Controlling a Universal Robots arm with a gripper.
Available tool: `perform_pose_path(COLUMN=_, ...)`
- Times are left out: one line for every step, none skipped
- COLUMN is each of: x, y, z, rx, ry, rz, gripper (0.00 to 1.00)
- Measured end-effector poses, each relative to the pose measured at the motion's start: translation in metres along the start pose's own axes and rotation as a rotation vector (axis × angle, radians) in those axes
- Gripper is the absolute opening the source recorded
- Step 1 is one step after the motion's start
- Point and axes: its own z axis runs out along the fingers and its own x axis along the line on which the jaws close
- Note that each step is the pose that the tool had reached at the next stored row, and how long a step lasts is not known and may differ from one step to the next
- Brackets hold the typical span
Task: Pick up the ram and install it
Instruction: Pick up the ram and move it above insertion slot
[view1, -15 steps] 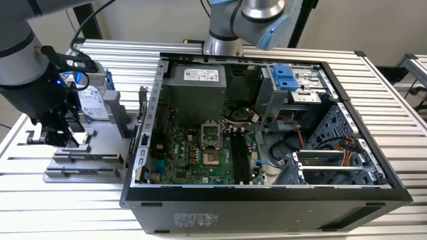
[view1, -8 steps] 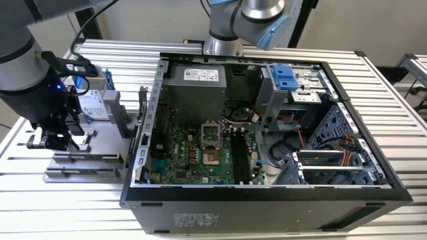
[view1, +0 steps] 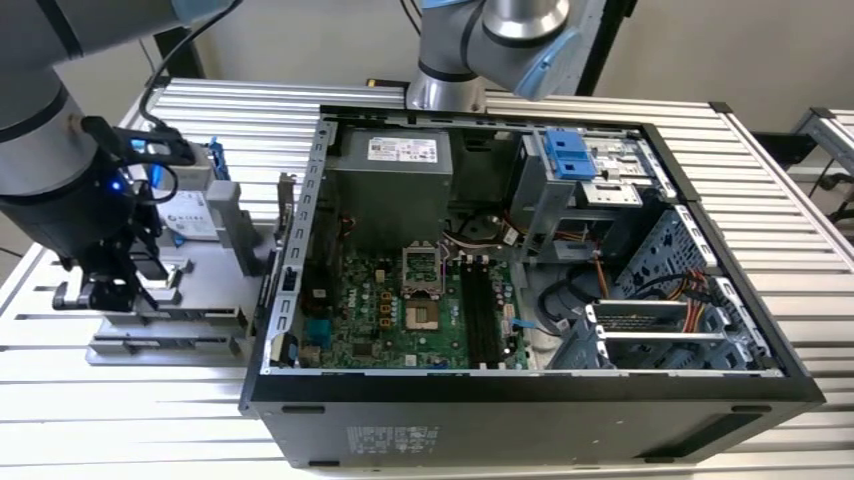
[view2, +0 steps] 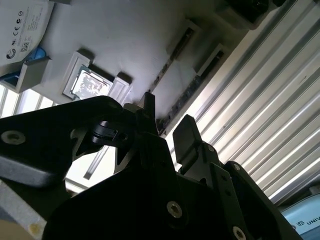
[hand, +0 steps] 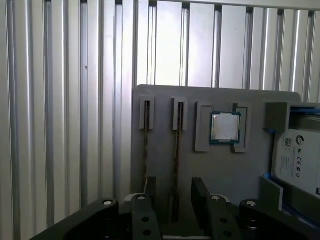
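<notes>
Silver-grey and pale blue along the arm (view1: 34, 120), matt black at the gripper (view1: 104, 296).

Built of thick round grey tubes with pale blue joint caps (view1: 550, 58) far above the gripper. Wrapped just above the gripper in black housings, with a small blue light (view1: 118, 185) and loose black cables (view1: 158, 165). Ends in two blunt black fingers (hand: 150, 187) on angular links, studded with round silver screws (view2: 173, 208) (hand: 107, 202) behind the gripper in both wrist views.

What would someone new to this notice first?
The big open computer case in the middle of the exterior view, motherboard exposed. At the exterior view's left, the arm's open hand is low over a grey tray, its fingers either side of a ram stick lying in a slot.
</notes>
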Motion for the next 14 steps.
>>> perform_pose_path(x=0.0011, y=0.0000, z=0.0005, rx=0.0000, ry=0.0000, rz=0.000, gripper=1.00)
perform_pose_path(x=0.0021, y=0.0000, z=0.0010, rx=-0.0001, ry=0.0001, rz=0.000, gripper=1.00)
perform_pose_path(x=0.0030, y=0.0000, z=0.0018, rx=0.0000, ry=0.0001, rz=0.000, gripper=1.00)
perform_pose_path(x=0.0038, y=0.0001, z=0.0025, rx=0.0000, ry=0.0002, rz=0.000, gripper=1.00)
perform_pose_path(x=0.0048, y=0.0001, z=0.0032, rx=0.0000, ry=0.0003, rz=0.000, gripper=1.00)
perform_pose_path(x=0.0056, y=0.0001, z=0.0038, rx=0.0000, ry=0.0004, rz=0.000, gripper=1.00)
perform_pose_path(x=0.0066, y=0.0001, z=0.0046, rx=0.0000, ry=0.0004, rz=0.000, gripper=1.00)
perform_pose_path(x=0.0075, y=0.0001, z=0.0054, rx=0.0000, ry=0.0004, rz=0.000, gripper=1.00)
perform_pose_path(x=0.0083, y=0.0002, z=0.0061, rx=0.0000, ry=0.0005, rz=0.000, gripper=1.00)
perform_pose_path(x=0.0091, y=0.0002, z=0.0069, rx=-0.0001, ry=0.0006, rz=0.000, gripper=1.00)
perform_pose_path(x=0.0098, y=0.0003, z=0.0079, rx=0.0001, ry=0.0006, rz=0.000, gripper=1.00)
perform_pose_path(x=0.0102, y=0.0004, z=0.0090, rx=0.0001, ry=0.0006, rz=0.000, gripper=1.00)
perform_pose_path(x=0.0107, y=0.0005, z=0.0100, rx=0.0001, ry=0.0008, rz=0.000, gripper=1.00)
perform_pose_path(x=0.0112, y=0.0007, z=0.0112, rx=-0.0001, ry=0.0010, rz=0.000, gripper=1.00)
